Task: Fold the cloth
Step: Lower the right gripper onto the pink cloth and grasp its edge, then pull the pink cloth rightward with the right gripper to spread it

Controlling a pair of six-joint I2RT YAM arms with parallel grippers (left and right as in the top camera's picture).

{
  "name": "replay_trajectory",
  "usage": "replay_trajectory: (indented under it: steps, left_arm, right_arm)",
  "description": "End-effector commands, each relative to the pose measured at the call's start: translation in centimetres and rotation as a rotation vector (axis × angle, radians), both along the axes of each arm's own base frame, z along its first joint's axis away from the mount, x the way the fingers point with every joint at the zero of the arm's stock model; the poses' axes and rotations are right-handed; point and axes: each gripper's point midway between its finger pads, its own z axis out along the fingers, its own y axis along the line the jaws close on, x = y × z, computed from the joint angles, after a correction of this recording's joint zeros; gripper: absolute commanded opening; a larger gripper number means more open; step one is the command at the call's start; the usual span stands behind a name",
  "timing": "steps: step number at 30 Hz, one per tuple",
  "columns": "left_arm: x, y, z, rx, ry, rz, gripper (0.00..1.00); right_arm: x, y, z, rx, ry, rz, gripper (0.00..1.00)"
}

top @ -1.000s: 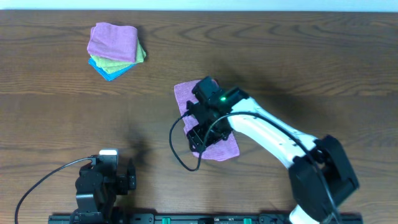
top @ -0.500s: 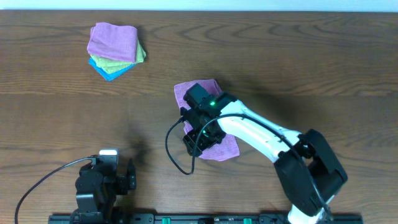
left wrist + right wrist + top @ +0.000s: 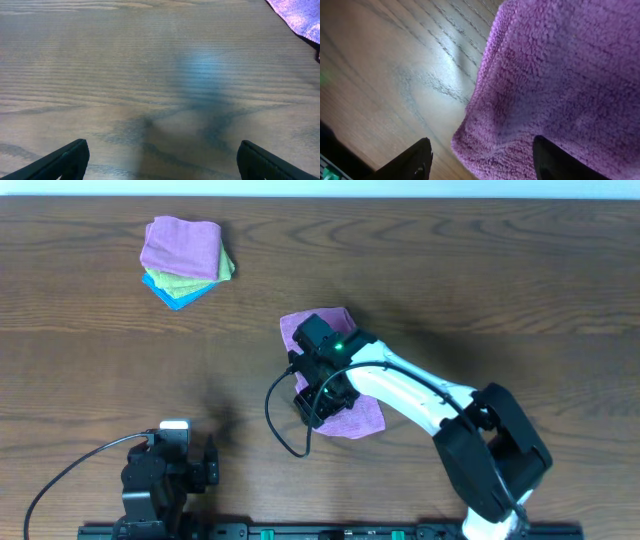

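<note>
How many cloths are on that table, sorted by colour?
Purple: 2, the loose cloth mid-table and the stack's top cloth
Green: 1, the green cloth in the stack
Blue: 1, the blue cloth at the bottom of the stack
Total: 4

We see the cloth (image 3: 362,416) near the middle of the table (image 3: 520,280), with the right gripper (image 3: 482,162) over its near left corner. A stack of folded cloths (image 3: 185,260) lies well apart, behind and left.
</note>
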Motion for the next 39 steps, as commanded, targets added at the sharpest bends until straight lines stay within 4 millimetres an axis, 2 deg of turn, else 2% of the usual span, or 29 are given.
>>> replay_trajectory:
  steps: [1, 3, 8, 13, 17, 20, 25, 30, 34, 39]
  left_arm:
    - [-0.7, -0.5, -1.0, -0.005, 0.045, -0.033, 0.95]
    - [-0.7, -0.5, -1.0, -0.005, 0.045, -0.033, 0.95]
    - [-0.7, -0.5, -1.0, -0.005, 0.045, -0.033, 0.96]
    - [-0.7, -0.5, -1.0, -0.005, 0.045, -0.033, 0.95]
    - [-0.7, -0.5, -1.0, -0.005, 0.045, -0.033, 0.95]
    - [-0.7, -0.5, -1.0, -0.019, 0.045, -0.022, 0.95]
    - [-0.6, -0.5, -0.9, -0.121, 0.039, 0.063, 0.95]
    - [-0.5, -0.5, -0.8, -0.246, 0.03, 0.167, 0.95]
    - [-0.5, -0.6, -0.8, -0.351, 0.031, 0.248, 0.95]
    - [-0.5, -1.8, -0.7, -0.415, 0.044, 0.21, 0.96]
  right_arm:
    - [-0.4, -0.1, -1.2, -0.029, 0.018, 0.001, 0.57]
    - [-0.3, -0.1, -1.3, -0.031, 0.019, 0.0, 0.45]
    - [-0.1, 0.0, -1.3, -0.027, 0.009, -0.001, 0.01]
    - [0.3, 0.2, -0.3, -0.02, -0.015, -0.016, 0.01]
    - [1.3, 0.3, 1.9, 0.002, -0.087, -0.028, 0.01]
    - [2.2, -0.3, 3.6, -0.012, -0.151, -0.069, 0.01]
    - [2.9, -1.0, 6.0, -0.001, -0.218, -0.12, 0.01]
    - [4.2, -3.3, 7.5, -0.069, -0.301, -0.196, 0.01]
    - [5.3, -6.0, 7.6, -0.152, -0.331, -0.285, 0.01]
    - [6.9, -8.4, 7.6, -0.189, -0.335, -0.427, 0.01]
